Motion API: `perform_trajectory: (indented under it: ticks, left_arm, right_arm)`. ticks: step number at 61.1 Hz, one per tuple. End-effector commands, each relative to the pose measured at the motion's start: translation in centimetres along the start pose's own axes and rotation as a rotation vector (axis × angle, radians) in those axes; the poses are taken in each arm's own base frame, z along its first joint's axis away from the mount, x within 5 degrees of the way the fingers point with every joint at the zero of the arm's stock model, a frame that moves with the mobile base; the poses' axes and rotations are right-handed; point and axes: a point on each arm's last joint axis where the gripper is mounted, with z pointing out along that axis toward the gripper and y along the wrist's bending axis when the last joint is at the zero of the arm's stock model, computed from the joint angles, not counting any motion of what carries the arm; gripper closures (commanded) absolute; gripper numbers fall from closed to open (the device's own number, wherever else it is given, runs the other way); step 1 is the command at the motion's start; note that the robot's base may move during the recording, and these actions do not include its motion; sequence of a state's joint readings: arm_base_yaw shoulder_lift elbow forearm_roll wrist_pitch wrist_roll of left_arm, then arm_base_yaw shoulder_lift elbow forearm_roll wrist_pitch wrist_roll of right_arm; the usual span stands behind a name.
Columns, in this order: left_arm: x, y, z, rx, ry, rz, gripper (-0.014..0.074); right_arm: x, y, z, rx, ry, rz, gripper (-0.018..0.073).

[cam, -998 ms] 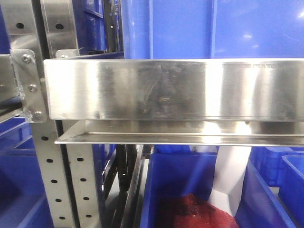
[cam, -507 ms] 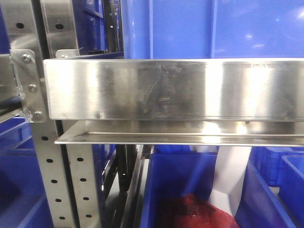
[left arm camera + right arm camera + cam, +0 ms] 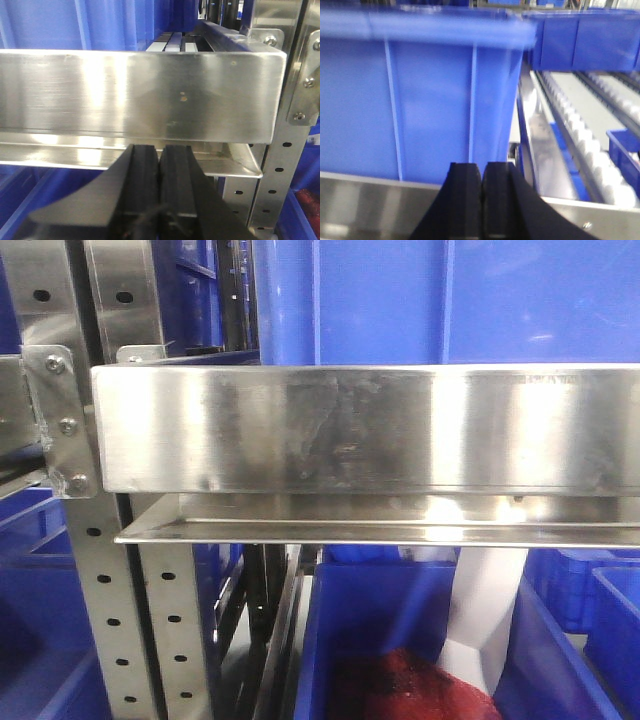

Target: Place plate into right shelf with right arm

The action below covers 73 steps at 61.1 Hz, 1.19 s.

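Observation:
The right shelf shows as a broad brushed-steel front rail (image 3: pixel 360 425) filling the front view. The left shelf's rail (image 3: pixel 140 90) fills the left wrist view. My left gripper (image 3: pixel 160 150) is shut with nothing in it, its tips just below that rail. My right gripper (image 3: pixel 482 167) is shut and holds nothing, over a steel rail (image 3: pixel 370 200) and facing a large blue bin (image 3: pixel 420 100) on the shelf. The plate is out of view in every frame.
Perforated uprights (image 3: pixel 110 620) stand left of the rail. A tall blue bin (image 3: pixel 450 300) sits above it. Below, another blue bin (image 3: pixel 350 640) holds something red (image 3: pixel 420 690) and a white strip (image 3: pixel 490 610). White roller tracks (image 3: pixel 580 135) run beside the bin in the right wrist view.
Bright reflections on the steel rail have shifted a little; nothing else has visibly moved.

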<state>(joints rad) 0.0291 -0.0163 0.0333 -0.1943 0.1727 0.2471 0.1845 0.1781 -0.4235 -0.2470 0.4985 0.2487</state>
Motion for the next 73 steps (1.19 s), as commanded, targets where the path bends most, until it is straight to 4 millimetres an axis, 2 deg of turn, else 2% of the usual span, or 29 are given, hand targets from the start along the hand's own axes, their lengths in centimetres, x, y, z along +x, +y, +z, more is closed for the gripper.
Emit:
perform_trajectory:
  ticks: [1,12,22,32,43,50,62,73]
  left_arm:
    - [-0.5,0.2,-0.1,-0.022,-0.086,-0.01,0.0643]
    - [-0.5,0.2,-0.1,-0.022,-0.086,-0.01,0.0643]
    - [-0.5,0.2,-0.1,-0.022,-0.086,-0.01,0.0643]
    - [-0.5,0.2,-0.1,-0.022,-0.086,-0.01,0.0643]
    - [-0.5,0.2,-0.1,-0.022,-0.086,-0.01,0.0643]
    - [-0.5,0.2,-0.1,-0.022,-0.086,-0.01,0.0643]
    - [-0.5,0.2,-0.1,-0.022,-0.086,-0.01,0.0643]
    - [-0.5,0.2,-0.1,-0.022,-0.086,-0.01,0.0643]
  right_arm:
    - [-0.3,0.4,0.6,-0.016,-0.107,-0.04,0.0531]
    - [2.7,0.3,1.9,0.032,-0.14,0.015,0.0531]
    - [5.6,-0.1,1.8,0.086,-0.173,0.029,0.0531]
    - [7.8,-0.1,1.4,0.099,-0.197,0.017,0.0531]
    - [9.7,-0.2,2.1,0.107,-0.183,0.02,0.0531]
    - [9.6,-0.2,2.1,0.108,-0.186,0.012,0.0531]
    - [8.4,-0.3,1.8,0.112,-0.32,0.036,0.0531]
    - [8.6,-0.3,1.9,0.11,-0.294,0.037,0.0531]
